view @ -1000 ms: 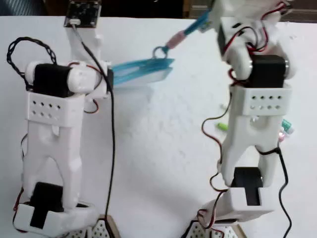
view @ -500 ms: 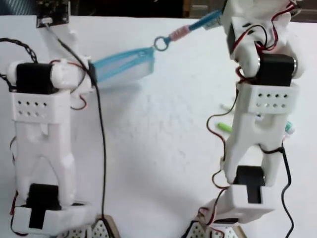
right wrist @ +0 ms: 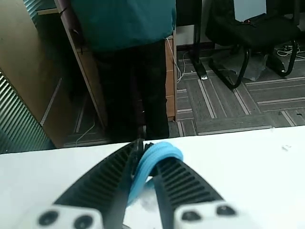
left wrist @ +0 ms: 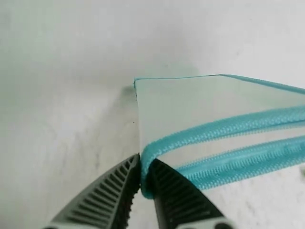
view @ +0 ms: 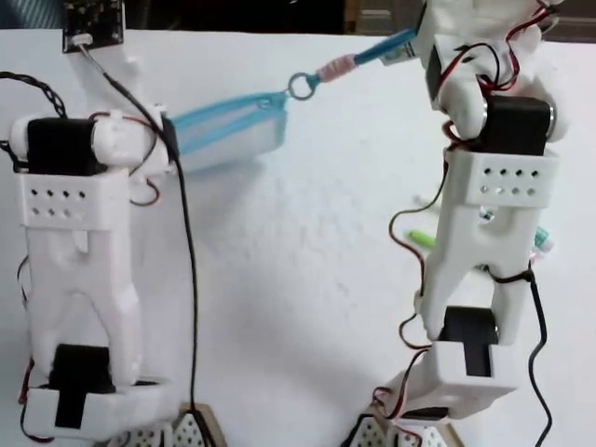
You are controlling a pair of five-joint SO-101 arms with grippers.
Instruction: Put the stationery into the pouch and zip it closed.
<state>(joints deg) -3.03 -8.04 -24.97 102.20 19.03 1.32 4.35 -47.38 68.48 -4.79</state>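
The left hand (left wrist: 142,164) is clamped on one end corner of the pouch (view: 228,140), its two ribbed fingers pinching the teal edge right where the zip (left wrist: 228,126) runs out. The right hand (right wrist: 144,145) is closed on the blue pull strap (right wrist: 159,151), which loops out between its fingers. From that hand the strap runs taut across to a small ring (view: 300,87) at the pouch's far end, so the pouch hangs stretched between the two hands, raised off the table (view: 307,279).

Just past the left hand's fingers the two teal zip bands run apart with a gap between them, so the mouth looks open there; I cannot tell whether anything is inside. A green pen (view: 421,239) lies on the table beside the right arm, well behind its hand, and a second pen (view: 542,242) shows on that arm's other side.

By my reading the step in hand is work on the zip with the pouch braced, and the filling is not done. The next move likely calls for the left hand to keep the corner firm while the right lets go of the strap, comes back for a pen and feeds it through the gap. Closing the zip would come after that.
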